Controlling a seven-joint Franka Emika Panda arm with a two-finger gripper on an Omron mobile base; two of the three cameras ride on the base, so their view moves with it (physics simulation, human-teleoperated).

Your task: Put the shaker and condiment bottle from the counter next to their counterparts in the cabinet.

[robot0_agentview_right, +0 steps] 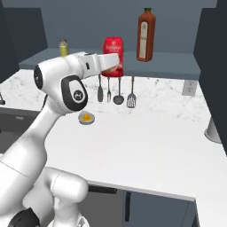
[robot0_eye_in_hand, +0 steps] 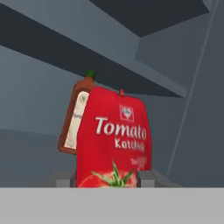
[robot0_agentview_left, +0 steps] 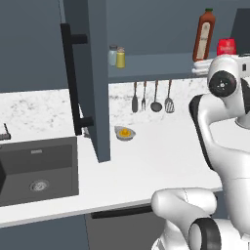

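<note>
While our fingers (robot0_eye_in_hand: 107, 179) clamp the ketchup bottle (robot0_eye_in_hand: 114, 140), we should set it upright (gently) on the cabinet shelf (robot0_agentview_right: 168, 62), at three o'clock of the brown bottle (robot0_eye_in_hand: 75, 118).

Base views flanking cabinet (robot0_agentview_left: 146, 66) (hand view close)

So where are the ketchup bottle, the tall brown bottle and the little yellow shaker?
ketchup bottle (robot0_eye_in_hand: 114, 140): hand view, on its red label.
tall brown bottle (robot0_agentview_right: 146, 37): right base view, on its label.
yellow shaker (robot0_agentview_left: 120, 59): left base view, on its yellow body.
</note>
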